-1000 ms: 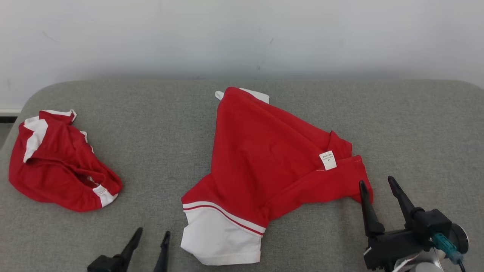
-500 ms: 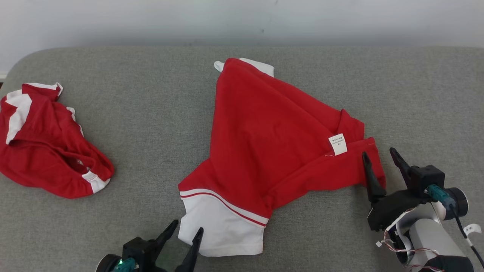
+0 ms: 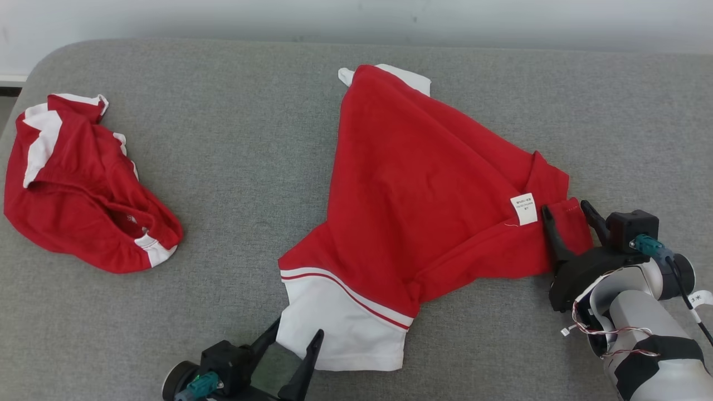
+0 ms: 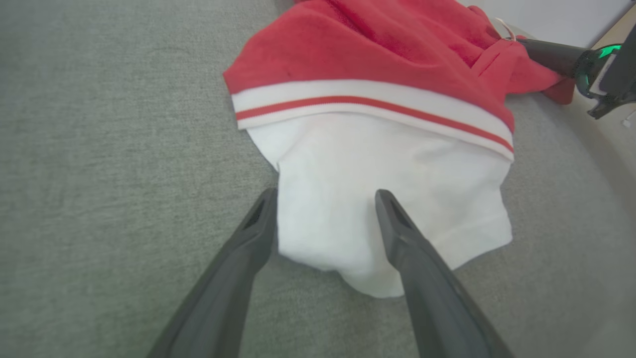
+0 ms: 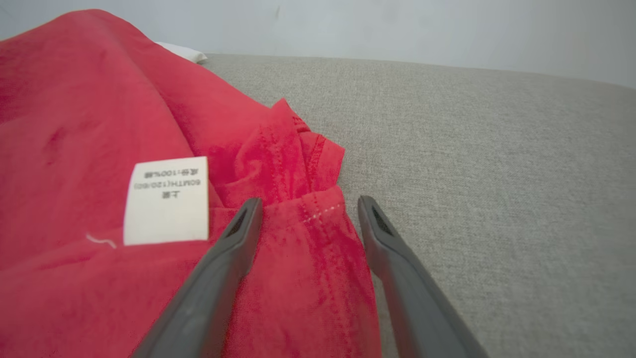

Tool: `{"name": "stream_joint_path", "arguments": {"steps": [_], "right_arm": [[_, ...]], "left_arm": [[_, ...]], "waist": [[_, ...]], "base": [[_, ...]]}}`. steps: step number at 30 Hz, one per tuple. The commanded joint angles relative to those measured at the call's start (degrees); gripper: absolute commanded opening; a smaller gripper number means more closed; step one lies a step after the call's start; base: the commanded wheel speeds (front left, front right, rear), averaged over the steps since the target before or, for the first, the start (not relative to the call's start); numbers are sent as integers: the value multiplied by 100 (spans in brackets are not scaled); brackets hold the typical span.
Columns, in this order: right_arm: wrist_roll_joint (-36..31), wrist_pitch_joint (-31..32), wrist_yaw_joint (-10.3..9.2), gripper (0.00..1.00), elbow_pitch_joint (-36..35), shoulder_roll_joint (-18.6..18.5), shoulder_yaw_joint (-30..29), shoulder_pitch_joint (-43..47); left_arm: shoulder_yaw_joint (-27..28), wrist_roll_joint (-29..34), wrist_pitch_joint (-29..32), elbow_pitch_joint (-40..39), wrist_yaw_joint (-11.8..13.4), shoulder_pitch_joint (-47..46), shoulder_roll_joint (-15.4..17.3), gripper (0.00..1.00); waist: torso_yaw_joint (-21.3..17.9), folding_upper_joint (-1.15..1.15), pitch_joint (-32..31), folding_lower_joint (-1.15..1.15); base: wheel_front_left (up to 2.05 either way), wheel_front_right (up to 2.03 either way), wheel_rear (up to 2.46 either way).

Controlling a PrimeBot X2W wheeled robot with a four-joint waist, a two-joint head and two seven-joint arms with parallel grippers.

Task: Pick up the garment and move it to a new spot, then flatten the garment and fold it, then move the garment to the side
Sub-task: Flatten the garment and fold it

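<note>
Nearest: left jaws spread apart, straddling white lower corner of rumpled red-and-white cotton garment (image 3: 423,184) lying mid grey fabric-covered tabletop (image 3: 234,167). Further right: right jaws likewise apart, astride red stitched corner just beside small white care label (image 3: 524,209). Far left: second bunched red-and-white garment (image 3: 83,189).

The garment (image 3: 423,184) is made of soft, matt cloth; its label (image 3: 523,209) appears smooth and papery. The table (image 3: 239,167) is covered in coarse, matt woven fabric. The left hand (image 4: 325,193) and right hand (image 5: 310,200) are finished in matt plastic.
</note>
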Motion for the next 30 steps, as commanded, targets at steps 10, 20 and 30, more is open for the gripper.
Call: {"name": "stream_joint_path", "arguments": {"steps": [10, 20, 30], "right_arm": [[330, -154, -13, 0, -25, -141, 204, 129], [573, -165, -13, 0, -1524, -184, 104, 475], [925, 286, -13, 0, -1971, -114, 173, -1367]], "left_arm": [[-22, -350, -4, -225, 5, 32, -99, 0], [536, -675, -5, -757, 4, -327, 71, 0], [543, -1753, 743, -525, 4, -3424, 841, 0]], "waist": [[-74, -1, -138, -1], [-421, -1, -446, -1], [-727, -1, 376, -1]], "base": [[0, 0, 0], [0, 0, 0], [0, 0, 0]]}}
